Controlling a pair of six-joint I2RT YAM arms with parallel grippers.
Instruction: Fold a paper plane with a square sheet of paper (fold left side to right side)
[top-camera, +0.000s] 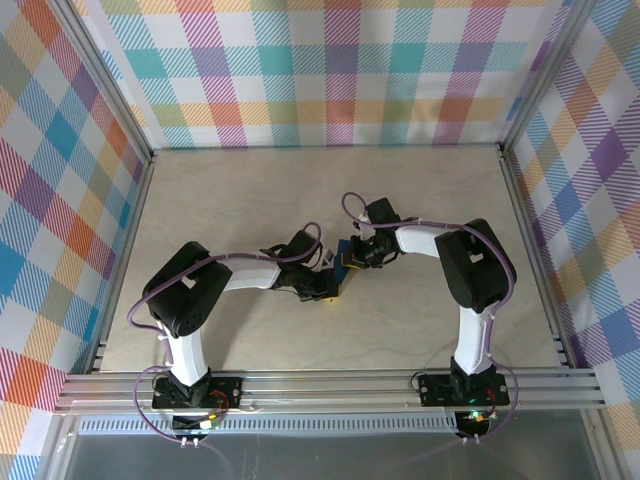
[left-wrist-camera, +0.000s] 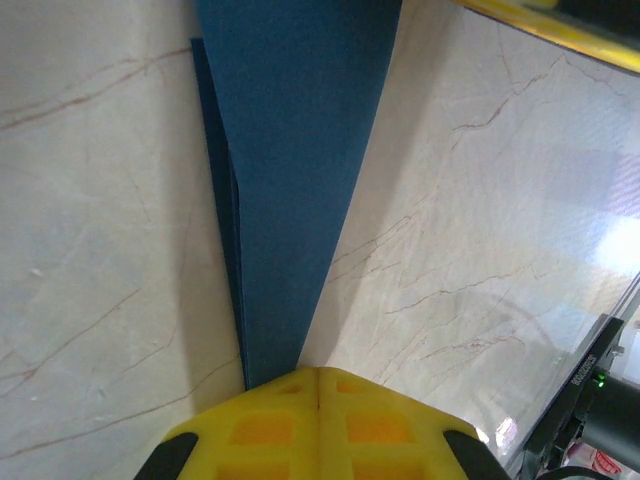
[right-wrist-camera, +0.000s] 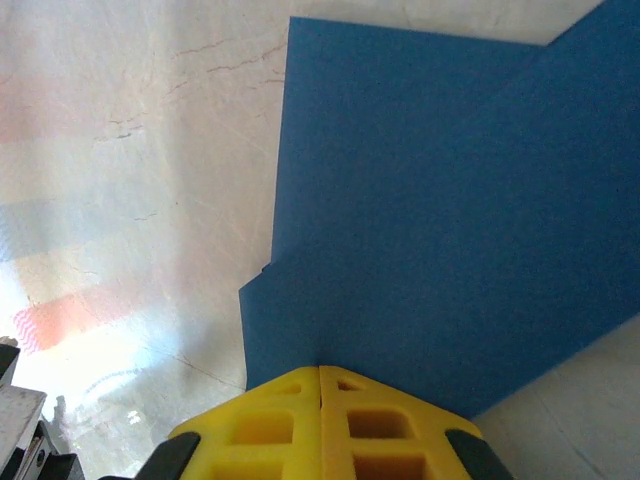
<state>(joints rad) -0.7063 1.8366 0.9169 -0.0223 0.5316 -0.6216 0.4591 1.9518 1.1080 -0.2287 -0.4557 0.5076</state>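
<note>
The square sheet of paper (top-camera: 345, 262) lies mid-table as a folded dark-blue shape. In the left wrist view the paper (left-wrist-camera: 290, 150) is a narrow layered wedge, like a paper plane's dart, and its point runs under my left gripper (left-wrist-camera: 318, 372). That gripper's yellow fingers are shut, tips together at the paper's tip. In the right wrist view the paper (right-wrist-camera: 430, 200) is broad and flat with a small step on its left edge. My right gripper (right-wrist-camera: 320, 368) is shut, tips down on the paper's near edge. Seen from above, the left gripper (top-camera: 328, 288) and right gripper (top-camera: 352, 258) meet at the paper.
The marble-patterned table (top-camera: 250, 200) is enclosed by plaid walls (top-camera: 330, 70) and side walls. An aluminium rail (top-camera: 330, 388) runs along the near edge between the arm bases. A yellow finger of the right gripper (left-wrist-camera: 560, 25) shows in the left wrist view's top right corner.
</note>
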